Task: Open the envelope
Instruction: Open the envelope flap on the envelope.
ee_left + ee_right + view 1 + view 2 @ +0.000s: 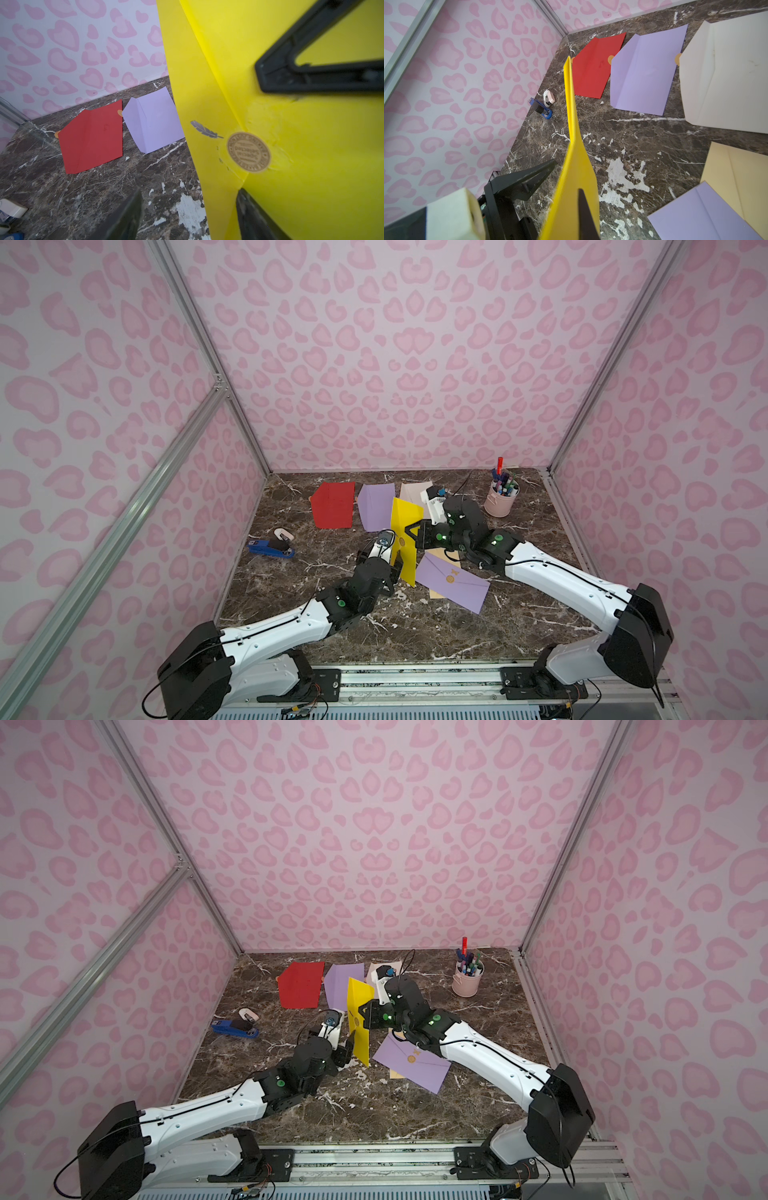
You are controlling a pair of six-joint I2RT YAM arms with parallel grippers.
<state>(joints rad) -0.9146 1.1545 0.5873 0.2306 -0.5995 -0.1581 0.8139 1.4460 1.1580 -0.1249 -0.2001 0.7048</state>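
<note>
Pink heart-print walls, dark marble tabletop [415, 630].

Top views: the yellow envelope [405, 539] stands on edge mid-table between the two arms. I can't tell whether its lower corner touches the marble. The right gripper [412, 532] is pinched closed on its upper part. The left gripper [397, 563] is at its lower part with jaws apart, gripping nothing. Both top views show this layout [359, 1019].

At the back are a red envelope [333, 506], an unfolded lilac envelope [376, 506] and a white envelope [413, 491]. A sealed lilac envelope [453, 583] lies on a tan envelope [435, 594] under the right arm. The pen cup [500, 502] is back right and the blue stapler [270, 548] is on the left.

Left wrist: jaws wide apart. One finger [124, 218] is clear over the marble and the other [255, 216] is against the yellow face. The flap edge runs between them. A round tan seal [248, 152] sits at the flap tip, with a feather print [204, 130] beside it. I can't tell whether the seal holds. The right gripper's black finger [311, 68] lies flat on the yellow face.

Right wrist: the envelope is seen edge-on. One finger [584, 216] presses on its near face and the other is hidden behind the paper. The left gripper's finger [527, 176] is just beside the far face.
</note>
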